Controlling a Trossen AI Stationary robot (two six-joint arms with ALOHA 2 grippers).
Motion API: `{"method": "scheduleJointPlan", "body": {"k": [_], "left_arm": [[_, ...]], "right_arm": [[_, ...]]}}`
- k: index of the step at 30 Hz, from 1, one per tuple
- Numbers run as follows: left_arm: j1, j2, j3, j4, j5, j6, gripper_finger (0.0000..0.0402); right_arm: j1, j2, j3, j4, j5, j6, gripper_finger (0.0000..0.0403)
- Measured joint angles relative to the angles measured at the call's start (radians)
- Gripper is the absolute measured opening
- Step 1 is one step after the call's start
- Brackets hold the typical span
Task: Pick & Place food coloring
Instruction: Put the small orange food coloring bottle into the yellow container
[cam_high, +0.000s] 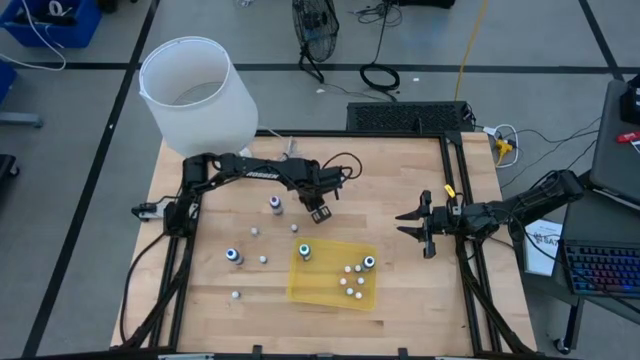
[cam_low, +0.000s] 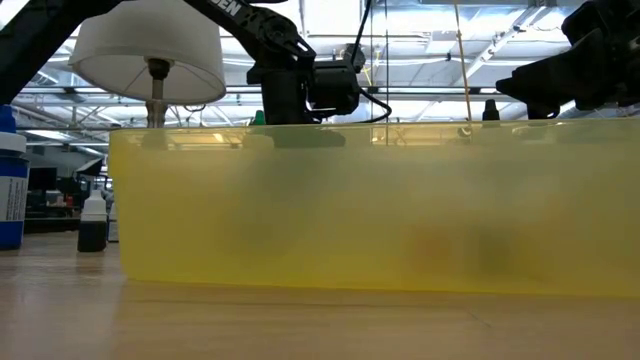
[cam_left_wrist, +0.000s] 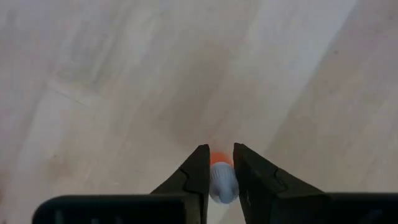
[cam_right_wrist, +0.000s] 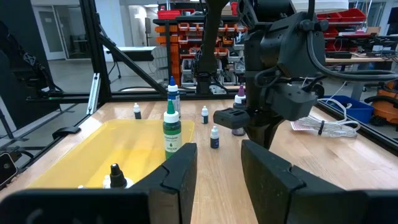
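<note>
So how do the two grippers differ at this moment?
The left gripper is shut on a small food coloring bottle with a pale cap and orange body; the right gripper holds nothing, its jaws apart. The left one is over the middle of the table, near the purple bottle; the right one waits at the right side, beyond the yellow tray. Both are dark two-finger grippers.

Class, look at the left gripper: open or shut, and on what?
Shut: the left gripper pinches a small bottle with an orange tip between its fingers.
</note>
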Motion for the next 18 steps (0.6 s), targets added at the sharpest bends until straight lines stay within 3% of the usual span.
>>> {"method": "scheduleJointPlan", "body": {"k": [6,18], "left_arm": [[0.000,0.000,0.000,-0.002,0.065,-0.001,0.0098],[0.000,0.000,0.000,-0.034,0.065,-0.006,0.0186]], "right_arm": [[0.000,0.000,0.000,0.000,0.000,0.000,0.0114],[0.000,0.000,0.000,0.000,0.000,0.000,0.0114]]}}
